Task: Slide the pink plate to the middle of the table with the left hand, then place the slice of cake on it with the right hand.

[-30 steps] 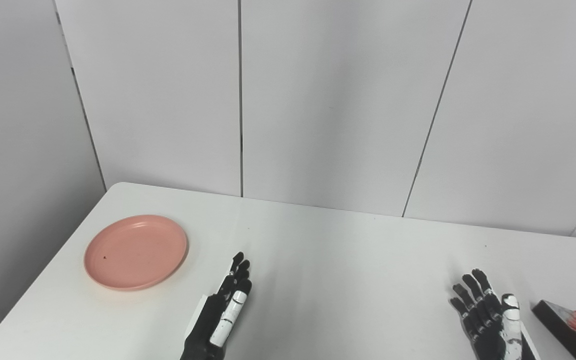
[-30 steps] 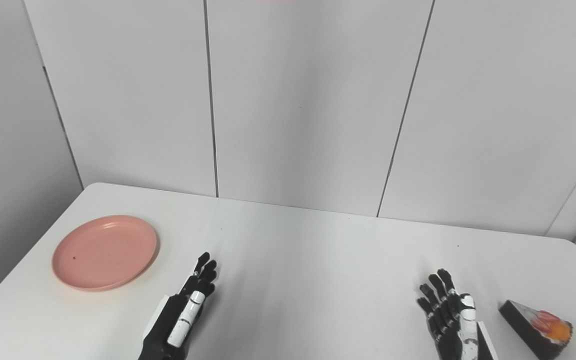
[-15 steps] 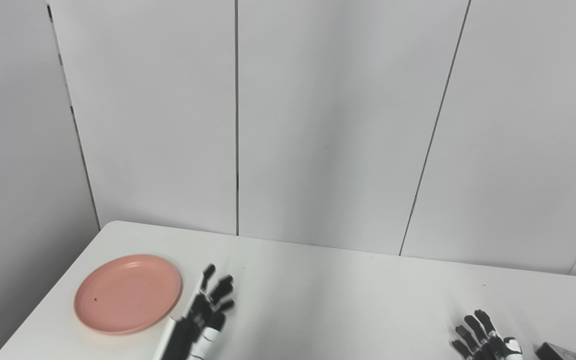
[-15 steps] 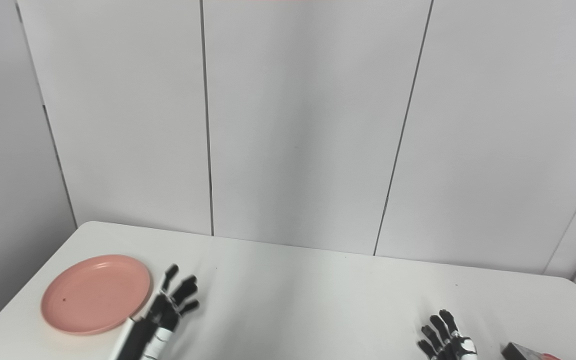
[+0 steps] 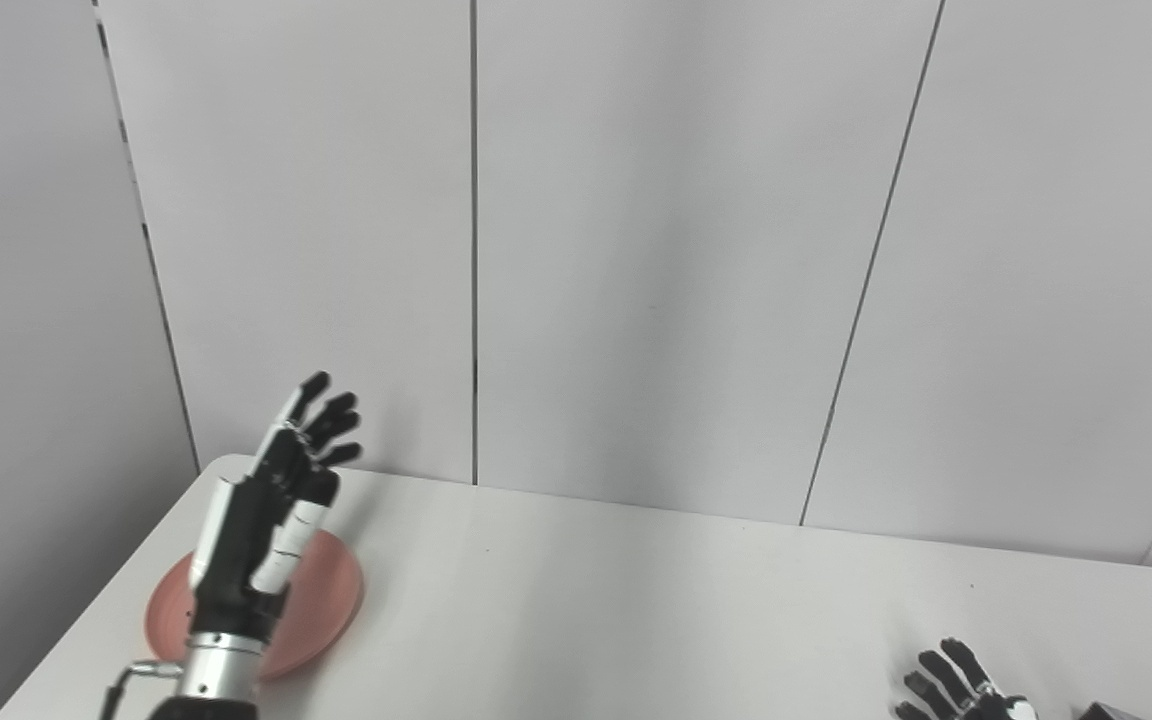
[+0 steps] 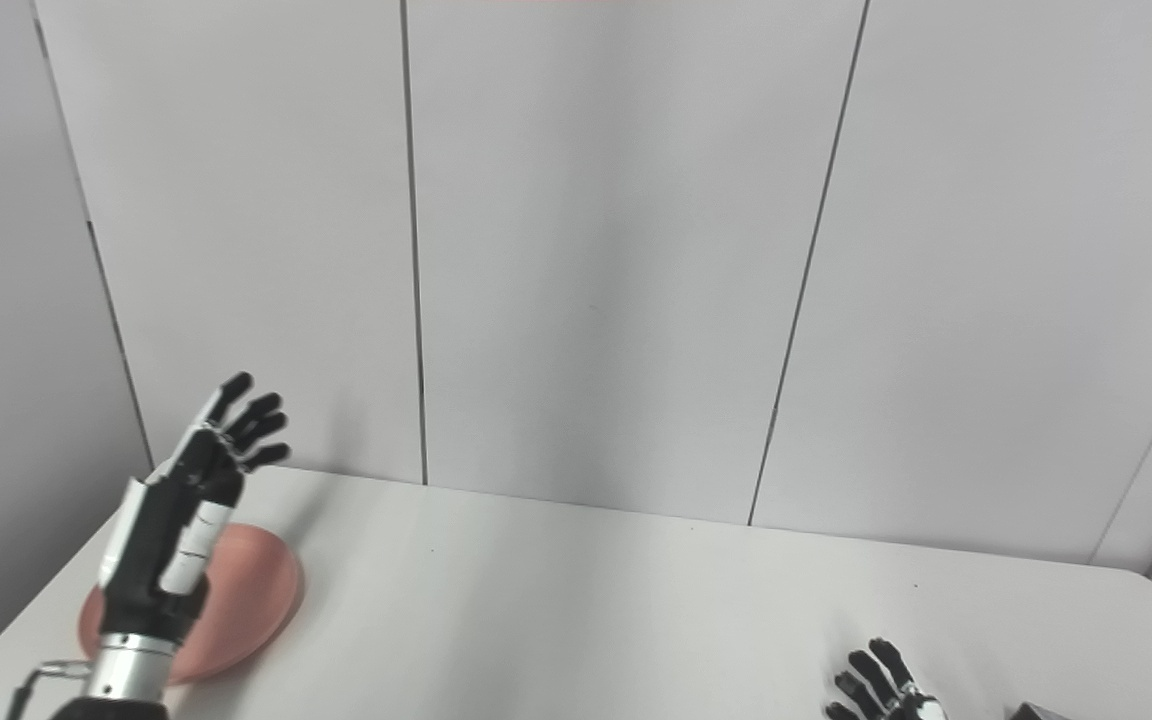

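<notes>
Left eye view: left hand point(image 5: 271, 500), fingers spread and empty, seemingly above pink plate point(image 5: 331, 600).

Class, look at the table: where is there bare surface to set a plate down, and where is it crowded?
Bare: the wide middle of the table, between the pink plate and the right hand. Crowded: the left end, where the raised, open left hand overlaps the plate, and the right corner by the cake slice.

Plate point(image 5: 331, 600) far left on table point(image 5: 636, 610)
</notes>
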### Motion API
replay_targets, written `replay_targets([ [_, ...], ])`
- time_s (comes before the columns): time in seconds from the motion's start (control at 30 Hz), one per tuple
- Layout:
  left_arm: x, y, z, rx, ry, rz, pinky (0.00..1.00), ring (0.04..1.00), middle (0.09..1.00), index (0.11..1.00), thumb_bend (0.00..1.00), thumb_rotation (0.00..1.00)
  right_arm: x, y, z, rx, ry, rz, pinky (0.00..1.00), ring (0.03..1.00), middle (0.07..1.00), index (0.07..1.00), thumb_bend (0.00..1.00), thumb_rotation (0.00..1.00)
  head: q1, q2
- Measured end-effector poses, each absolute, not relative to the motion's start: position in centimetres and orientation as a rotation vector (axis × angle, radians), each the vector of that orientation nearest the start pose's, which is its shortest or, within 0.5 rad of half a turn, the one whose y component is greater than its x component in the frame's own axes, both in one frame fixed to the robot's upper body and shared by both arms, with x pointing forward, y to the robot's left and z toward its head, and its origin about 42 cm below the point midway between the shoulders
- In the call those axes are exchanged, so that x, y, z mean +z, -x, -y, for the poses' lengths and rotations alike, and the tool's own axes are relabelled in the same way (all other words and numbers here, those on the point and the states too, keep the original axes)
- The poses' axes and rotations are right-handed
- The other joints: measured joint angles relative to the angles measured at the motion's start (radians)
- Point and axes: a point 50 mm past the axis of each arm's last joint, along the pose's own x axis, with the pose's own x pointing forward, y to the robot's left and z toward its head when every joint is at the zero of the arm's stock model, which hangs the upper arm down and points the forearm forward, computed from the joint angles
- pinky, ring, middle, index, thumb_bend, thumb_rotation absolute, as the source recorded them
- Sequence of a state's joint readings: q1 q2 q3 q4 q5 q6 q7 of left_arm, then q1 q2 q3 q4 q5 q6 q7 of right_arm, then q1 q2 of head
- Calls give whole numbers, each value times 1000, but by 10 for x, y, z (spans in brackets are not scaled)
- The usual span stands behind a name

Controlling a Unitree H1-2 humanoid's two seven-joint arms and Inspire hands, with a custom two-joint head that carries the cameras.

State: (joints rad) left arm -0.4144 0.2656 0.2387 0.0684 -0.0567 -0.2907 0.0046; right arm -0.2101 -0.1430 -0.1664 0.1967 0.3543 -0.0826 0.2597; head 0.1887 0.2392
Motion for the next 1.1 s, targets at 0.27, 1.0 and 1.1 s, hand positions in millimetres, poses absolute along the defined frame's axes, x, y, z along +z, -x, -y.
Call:
replay_targets([
  [0.27, 265, -417, -396, 275, -195, 556, 854, 915, 918, 944, 894, 834, 123, -341, 278, 123, -214, 155, 818, 873, 902, 918, 879, 899, -8, 15],
  [1.0, 194, -439, -472, 384, -136, 274, 792, 896, 901, 958, 872, 812, 126, -318, 261, 126, -219, 145, 878, 900, 920, 960, 784, 947, -21, 54],
  [1.1, 189, -439, -475, 397, -115, 253, 793, 893, 887, 931, 890, 806, 125, -311, 261, 125, -224, 125, 890, 908, 926, 965, 777, 955, -18, 61],
])
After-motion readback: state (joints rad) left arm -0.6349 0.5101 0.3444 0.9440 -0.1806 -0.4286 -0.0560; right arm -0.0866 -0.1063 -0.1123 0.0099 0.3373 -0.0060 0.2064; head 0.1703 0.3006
